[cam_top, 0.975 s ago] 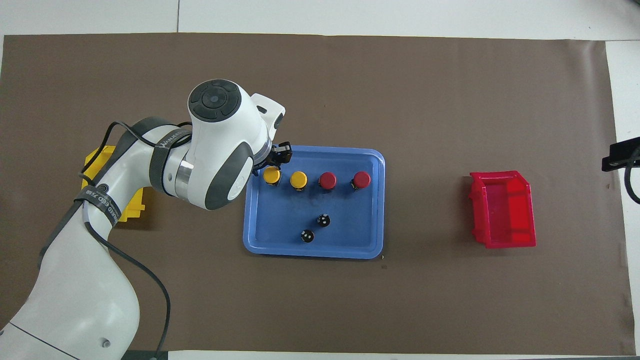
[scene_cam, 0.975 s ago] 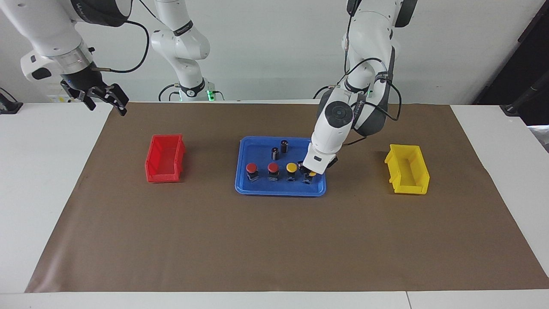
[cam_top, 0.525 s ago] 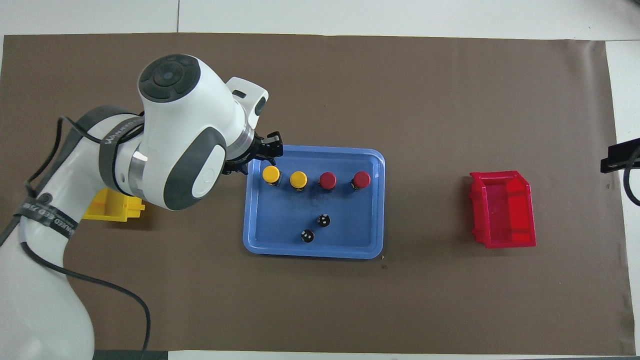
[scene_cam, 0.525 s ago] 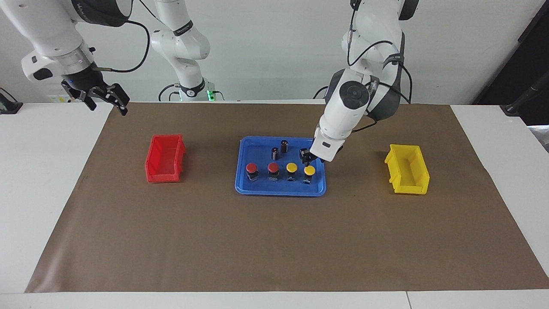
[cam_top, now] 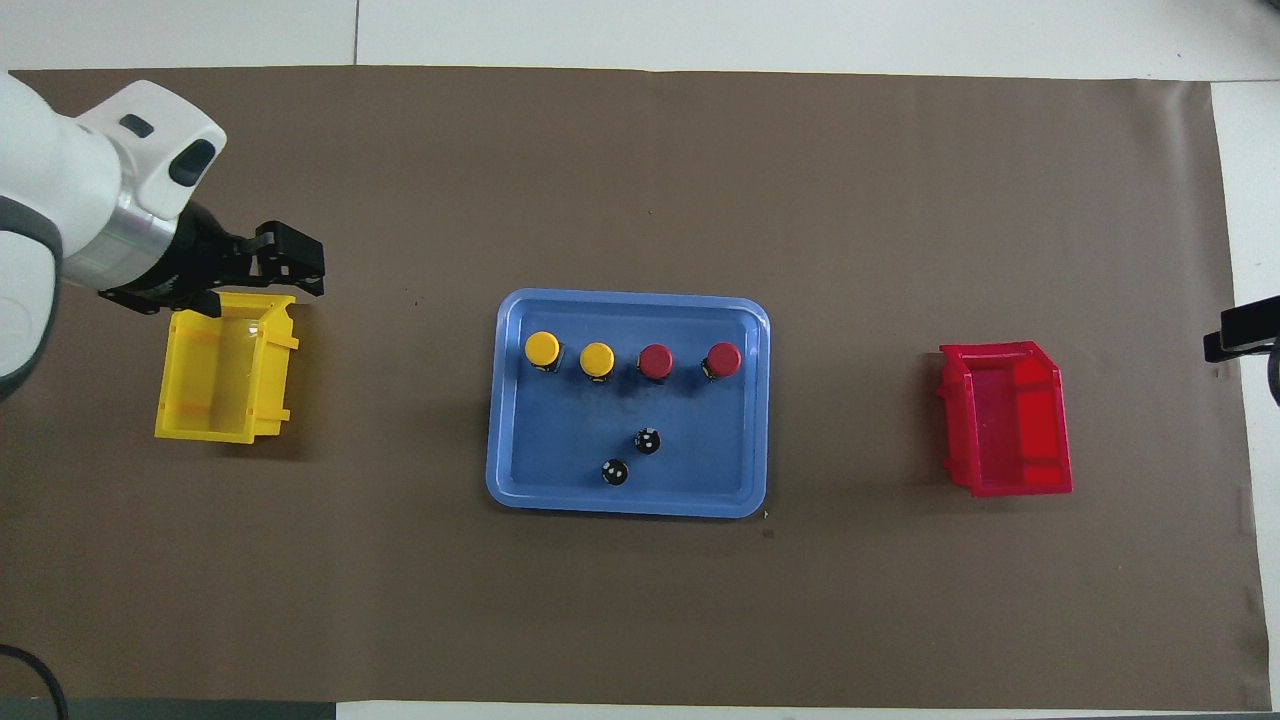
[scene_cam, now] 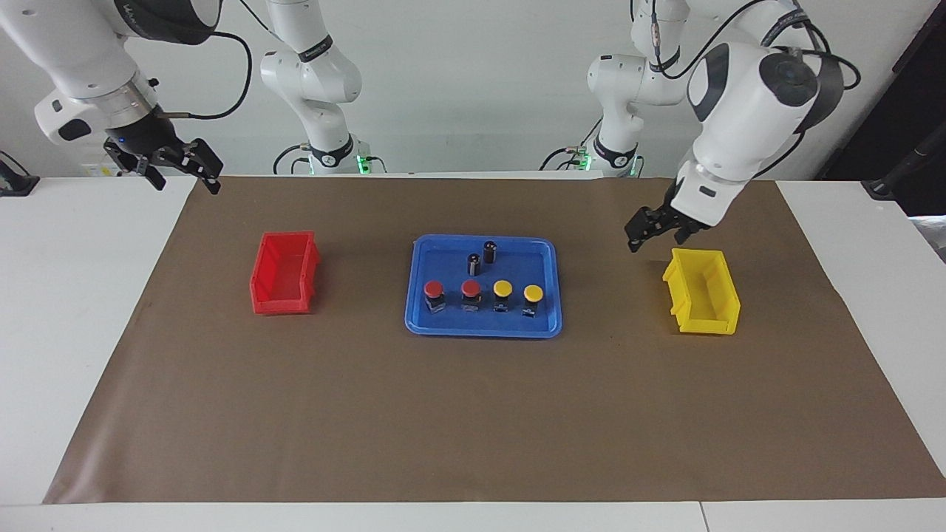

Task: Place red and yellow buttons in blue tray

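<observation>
The blue tray [scene_cam: 451,325] [cam_top: 700,460] lies mid-mat. In it stand, in one row, two red buttons [scene_cam: 434,289] [scene_cam: 471,288] and two yellow buttons [scene_cam: 502,288] [scene_cam: 533,293]; the overhead view shows the red ones [cam_top: 722,358] [cam_top: 655,360] and the yellow ones [cam_top: 597,358] [cam_top: 542,348] too. My left gripper [scene_cam: 656,240] [cam_top: 315,270] is open and empty, raised over the mat at the yellow bin's corner, apart from the tray. My right gripper [scene_cam: 181,174] is open and empty, waiting over the mat's corner at the right arm's end.
Two dark capless cylinders [scene_cam: 474,263] [scene_cam: 489,251] stand in the tray, nearer to the robots than the buttons. A small yellow bin [scene_cam: 702,292] [cam_top: 225,365] sits toward the left arm's end, a small red bin [scene_cam: 284,272] [cam_top: 1005,418] toward the right arm's end.
My left gripper has let go of the end yellow button in the tray, risen, and swung away to above the yellow bin's corner. The right arm has barely moved.
</observation>
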Robot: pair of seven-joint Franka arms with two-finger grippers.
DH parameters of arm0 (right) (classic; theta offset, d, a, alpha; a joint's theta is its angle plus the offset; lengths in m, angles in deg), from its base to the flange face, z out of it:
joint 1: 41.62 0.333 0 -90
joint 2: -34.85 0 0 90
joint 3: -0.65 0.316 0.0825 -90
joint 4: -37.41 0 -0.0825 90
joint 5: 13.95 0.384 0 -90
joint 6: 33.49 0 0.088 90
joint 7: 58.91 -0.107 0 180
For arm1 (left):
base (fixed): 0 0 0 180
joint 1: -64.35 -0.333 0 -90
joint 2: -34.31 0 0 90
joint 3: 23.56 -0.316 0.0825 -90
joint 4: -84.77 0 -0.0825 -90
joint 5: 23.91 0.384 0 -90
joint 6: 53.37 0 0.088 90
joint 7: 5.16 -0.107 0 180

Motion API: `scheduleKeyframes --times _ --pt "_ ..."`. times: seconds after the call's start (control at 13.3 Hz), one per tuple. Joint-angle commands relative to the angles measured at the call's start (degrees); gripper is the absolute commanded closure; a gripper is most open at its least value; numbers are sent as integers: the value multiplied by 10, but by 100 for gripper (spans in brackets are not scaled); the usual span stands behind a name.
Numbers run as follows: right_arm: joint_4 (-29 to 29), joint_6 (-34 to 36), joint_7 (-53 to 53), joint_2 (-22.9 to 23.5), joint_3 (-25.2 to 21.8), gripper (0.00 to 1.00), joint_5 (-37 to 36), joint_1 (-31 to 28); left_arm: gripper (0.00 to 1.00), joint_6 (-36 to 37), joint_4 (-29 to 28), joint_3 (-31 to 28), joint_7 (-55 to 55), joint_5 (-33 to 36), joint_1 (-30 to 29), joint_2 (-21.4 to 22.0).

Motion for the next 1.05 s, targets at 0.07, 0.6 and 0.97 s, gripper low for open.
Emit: scheduleKeyframes --times 0.07,0.6,0.97 --pt "-1 11 14 -6 2 0 11 -7 0 13 -10 5 -112 19 -73 23" --pt "-1 10 11 -6 6 0 10 -1 0 19 -10 5 -199 27 -122 36" --pt "-1 10 10 -6 5 0 11 -2 0 43 -6 5 -223 27 -128 56"
